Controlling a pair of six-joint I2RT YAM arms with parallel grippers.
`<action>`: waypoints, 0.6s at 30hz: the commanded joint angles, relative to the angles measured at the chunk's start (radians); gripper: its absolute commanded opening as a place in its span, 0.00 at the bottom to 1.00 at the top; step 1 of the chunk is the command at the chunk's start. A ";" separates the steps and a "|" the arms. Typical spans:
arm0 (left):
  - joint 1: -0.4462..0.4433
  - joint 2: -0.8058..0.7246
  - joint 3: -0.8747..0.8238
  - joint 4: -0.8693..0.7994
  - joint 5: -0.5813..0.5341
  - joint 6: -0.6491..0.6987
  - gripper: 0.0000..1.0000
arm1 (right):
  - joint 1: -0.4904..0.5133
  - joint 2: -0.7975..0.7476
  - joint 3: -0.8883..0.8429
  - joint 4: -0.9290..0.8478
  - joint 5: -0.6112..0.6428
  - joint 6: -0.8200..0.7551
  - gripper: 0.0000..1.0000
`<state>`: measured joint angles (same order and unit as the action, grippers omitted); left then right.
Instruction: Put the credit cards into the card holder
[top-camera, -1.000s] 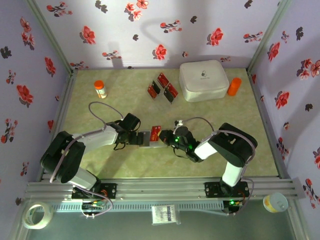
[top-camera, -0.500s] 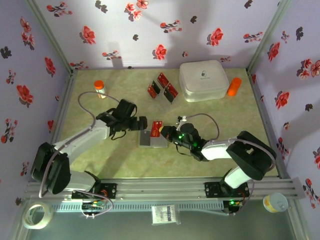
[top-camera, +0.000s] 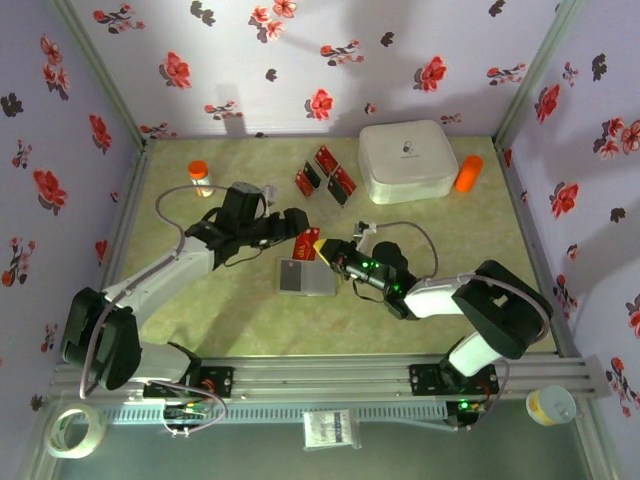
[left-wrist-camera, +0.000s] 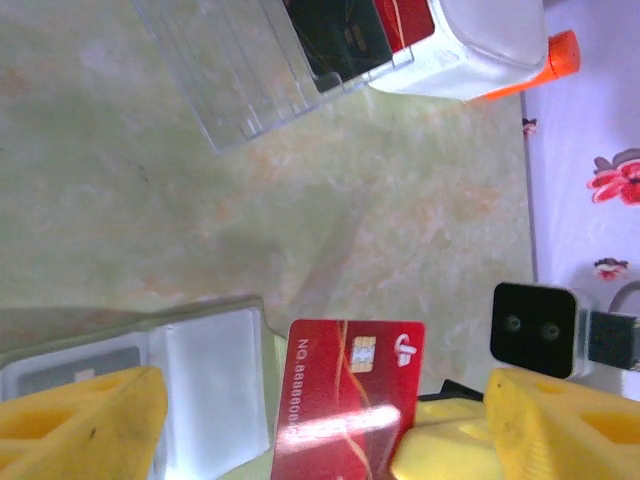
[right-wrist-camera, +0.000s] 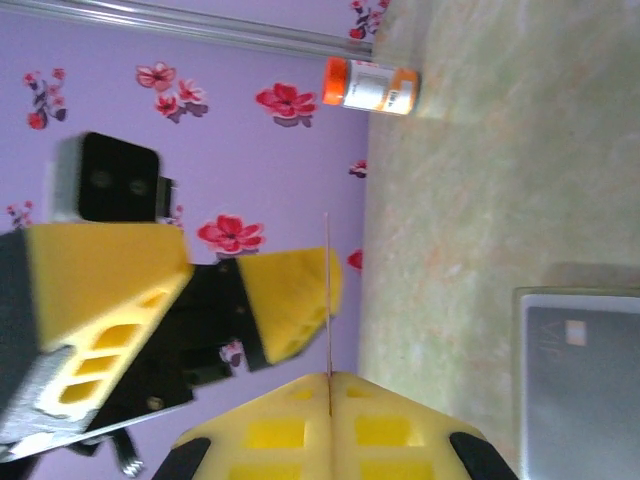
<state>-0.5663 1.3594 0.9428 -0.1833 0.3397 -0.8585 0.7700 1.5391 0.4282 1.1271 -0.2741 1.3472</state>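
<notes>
the right gripper (right-wrist-camera: 328, 385) is pinched shut on one end of a red card (left-wrist-camera: 345, 390) and holds it raised, just beyond the far edge of the card tray (top-camera: 303, 277). the tray lies open and flat near the middle of the table (top-camera: 240, 325), a grey card inside. the left gripper (top-camera: 297, 230) faces the card from the left with its jaws spread wide, a yellow finger out to each side of it. in the right wrist view one of those fingers (right-wrist-camera: 290, 290) sits just beside the card's thin edge, and i cannot tell whether it touches. the other credit cards (top-camera: 325, 178) stand in the clear card holder at the far side, just left of the white box (top-camera: 407, 160). the card looks light, thin and stiff, with a glossy face that would likely slip between smooth pads. a firm pinch across the flat faces, close to one short end, seems the best hold, since it leaves the free end clear to lead into a slot. a grip by the narrow edges would probably let it flip or bow. the holder looks stiff and light enough to slide when the card pushes in, so it likely needs pinning at a corner away from the slot.
</notes>
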 joint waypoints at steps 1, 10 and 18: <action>0.005 0.000 -0.047 0.122 0.071 -0.078 0.75 | -0.008 0.001 -0.017 0.091 -0.022 0.038 0.00; 0.005 -0.013 -0.107 0.233 0.080 -0.127 0.57 | -0.008 -0.013 -0.010 0.101 -0.035 0.050 0.00; -0.007 -0.007 -0.117 0.312 0.084 -0.156 0.38 | -0.008 -0.002 -0.015 0.121 -0.043 0.061 0.00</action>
<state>-0.5678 1.3590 0.8345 0.0601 0.4049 -0.9962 0.7700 1.5391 0.4236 1.1938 -0.2966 1.3960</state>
